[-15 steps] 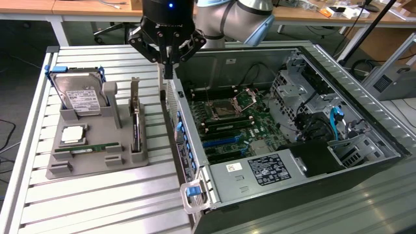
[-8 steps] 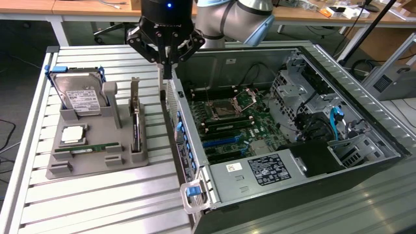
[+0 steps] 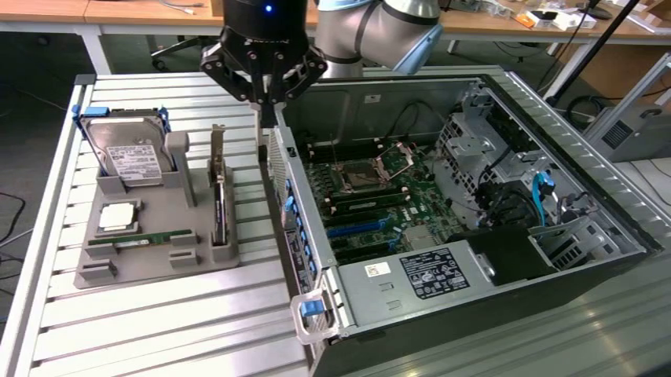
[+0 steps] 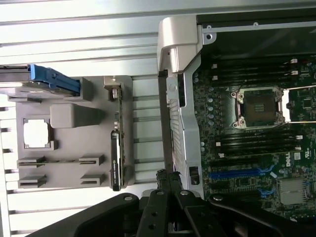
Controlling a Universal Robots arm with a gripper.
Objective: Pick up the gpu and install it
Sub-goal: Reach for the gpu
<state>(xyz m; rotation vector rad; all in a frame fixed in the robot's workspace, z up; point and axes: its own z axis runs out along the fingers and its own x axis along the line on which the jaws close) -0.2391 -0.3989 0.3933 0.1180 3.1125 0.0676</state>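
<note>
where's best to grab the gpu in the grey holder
The gpu stands on edge in the grey holder. Pinch its free top edge mid-length across the thin flat faces, coming straight down from above, clear of the metal bracket.

Pale wooden desks [image 3: 126, 9] behind a slatted metal worktable [image 3: 157, 330], dark floor [image 3: 31, 86] below.

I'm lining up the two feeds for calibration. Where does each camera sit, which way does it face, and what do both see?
Exterior view: off the arm, high up, looking down at a slant on the table; tray on its left, open computer case on its right; the arm and shut gripper show by the case's wall.
Wrist view: on the wrist, facing down past the gripper at the case's edge.
Shared: the gripper, the gpu standing in the tray, the hard drive, the motherboard.
</note>
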